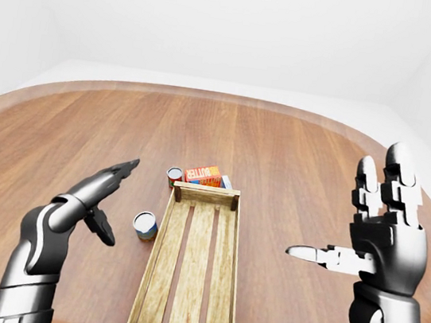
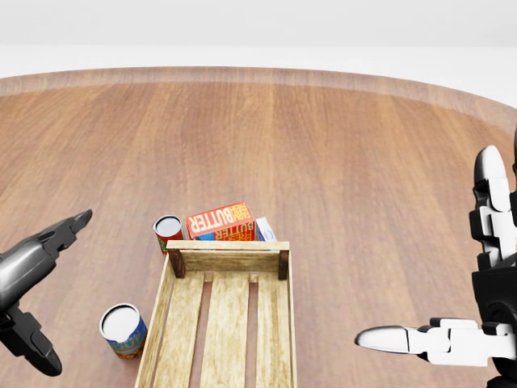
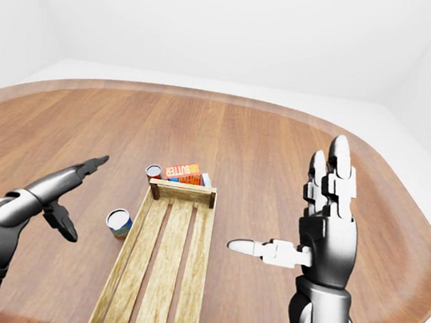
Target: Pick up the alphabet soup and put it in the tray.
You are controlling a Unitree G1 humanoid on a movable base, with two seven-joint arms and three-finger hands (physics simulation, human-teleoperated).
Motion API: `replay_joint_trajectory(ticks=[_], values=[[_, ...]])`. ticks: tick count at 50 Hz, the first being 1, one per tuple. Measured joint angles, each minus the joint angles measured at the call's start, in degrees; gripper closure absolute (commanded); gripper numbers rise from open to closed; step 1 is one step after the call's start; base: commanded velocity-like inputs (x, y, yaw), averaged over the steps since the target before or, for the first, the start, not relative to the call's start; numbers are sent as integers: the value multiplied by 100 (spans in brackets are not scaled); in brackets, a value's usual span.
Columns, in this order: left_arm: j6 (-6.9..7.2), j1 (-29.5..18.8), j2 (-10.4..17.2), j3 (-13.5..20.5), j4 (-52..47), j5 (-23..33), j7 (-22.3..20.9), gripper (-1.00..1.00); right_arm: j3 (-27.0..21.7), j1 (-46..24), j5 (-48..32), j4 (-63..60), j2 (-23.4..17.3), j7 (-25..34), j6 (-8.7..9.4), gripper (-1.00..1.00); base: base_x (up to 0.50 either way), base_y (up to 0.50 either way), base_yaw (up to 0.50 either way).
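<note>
A can with a blue and yellow label [image 1: 145, 225], which I take for the alphabet soup, stands upright on the wooden table just left of the slatted wooden tray [image 1: 149, 269]. My left hand [image 1: 118, 200] is open, fingers stretched out, a little left of this can and not touching it. My right hand [image 1: 346, 204] is open and raised, fingers up, to the right of the tray, holding nothing. Nothing lies in the tray.
A red-labelled can [image 1: 174, 175] and an orange butter box [image 1: 203, 174] sit against the top end of the tray. The round wooden table [image 1: 282, 147] stretches wide on all sides, with white walls beyond.
</note>
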Motion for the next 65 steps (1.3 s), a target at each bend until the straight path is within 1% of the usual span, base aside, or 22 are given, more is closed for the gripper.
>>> replay_joint_trajectory(ticks=[5, 13, 17, 23, 33, 39, 49, 65], values=[[0, -78, 17, -71, 348, 282, -26, -100, -45, -2, 44, 1, 1, 4, 0, -100, 0, 0, 0], [0, -214, -10, -278, 890, 696, 77, -100, -88, -3, 95, -6, 2, 16, 0, -100, 0, 0, 0], [0, -295, -65, -441, 1161, 987, 172, -100, -116, 1, 118, -52, 7, 14, 0, -100, 0, 0, 0], [0, -432, -212, -762, 1445, 1660, 429, -100, -144, -10, 159, -90, 15, 1, 0, -100, 0, 0, 0], [0, -583, -366, -1014, 1743, 2287, 665, -100, -185, -18, 214, -142, 15, -9, 0, -100, 0, 0, 0], [0, -648, -428, -1101, 1853, 2496, 758, -100, -200, -15, 228, -166, 16, -10, 0, -100, 0, 0, 0], [0, -828, -472, -1210, 2172, 2746, 1039, -100, -216, -9, 253, -223, 24, -3, 0, -100, 0, 0, 0], [0, -1026, -521, -1326, 2649, 2775, 1233, -100, -232, -22, 272, -250, 22, -8, 0, -100, 0, 0, 0]])
